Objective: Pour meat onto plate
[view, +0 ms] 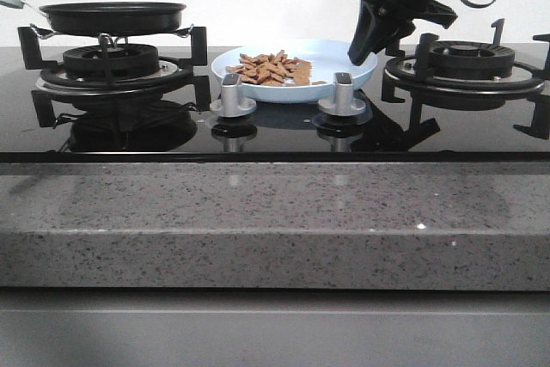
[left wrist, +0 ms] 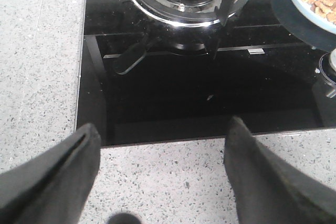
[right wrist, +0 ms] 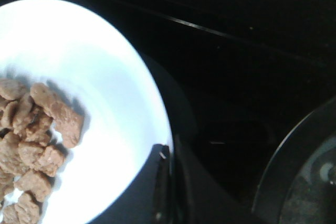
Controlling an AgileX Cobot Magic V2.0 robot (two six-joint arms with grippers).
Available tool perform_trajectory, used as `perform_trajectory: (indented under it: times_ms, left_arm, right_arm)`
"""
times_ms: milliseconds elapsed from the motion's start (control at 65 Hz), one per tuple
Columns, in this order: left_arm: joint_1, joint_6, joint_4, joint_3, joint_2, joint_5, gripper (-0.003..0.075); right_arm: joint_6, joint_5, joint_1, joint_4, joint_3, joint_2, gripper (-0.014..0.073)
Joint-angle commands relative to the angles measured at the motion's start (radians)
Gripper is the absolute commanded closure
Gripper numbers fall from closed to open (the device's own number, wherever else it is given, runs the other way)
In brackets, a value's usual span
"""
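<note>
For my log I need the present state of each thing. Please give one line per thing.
meat: heaped on the plate
plate: between the burners, rim in the right gripper
frying pan: on the left burner
right gripper: shut on the plate
left gripper: open, empty

Meat (view: 269,69): small reddish-brown pieces, heaped on the plate's left half. Plate (view: 339,56): pale blue-white, round, shallow, tilted between the burners.
</note>
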Motion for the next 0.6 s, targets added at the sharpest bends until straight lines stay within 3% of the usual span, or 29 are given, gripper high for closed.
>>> perform_trajectory:
  times_ms: [0,77,154,416,585]
  left_arm:
    - [-0.007,-0.009,-0.017,-0.027,-0.006,-0.068,0.0226]
    - [-0.007,-0.009,-0.017,-0.027,-0.006,-0.068,0.0226]
    - [-0.007,-0.009,-0.017,-0.027,-0.006,-0.068,0.0226]
    - [-0.007,-0.009,-0.017,-0.027,-0.006,-0.068,0.0227]
    - [-0.007,-0.009,-0.017,-0.027,-0.006,-0.068,0.0226]
  right_arm:
    - [-0.001,-0.015,-0.004,0.038,-0.038,-0.064,0.0414]
    - [-0.001,0.003,-0.004,0.038,-0.043,-0.066,0.0285]
    - [-0.001,0.036,-0.004,0.038,-0.052,-0.077,0.0216]
    - [0.004,0.095,-0.002,0.035,-0.039,-0.194,0.0225]
    - [0.007,0.038,-0.001,0.003,0.128,-0.36,0.023]
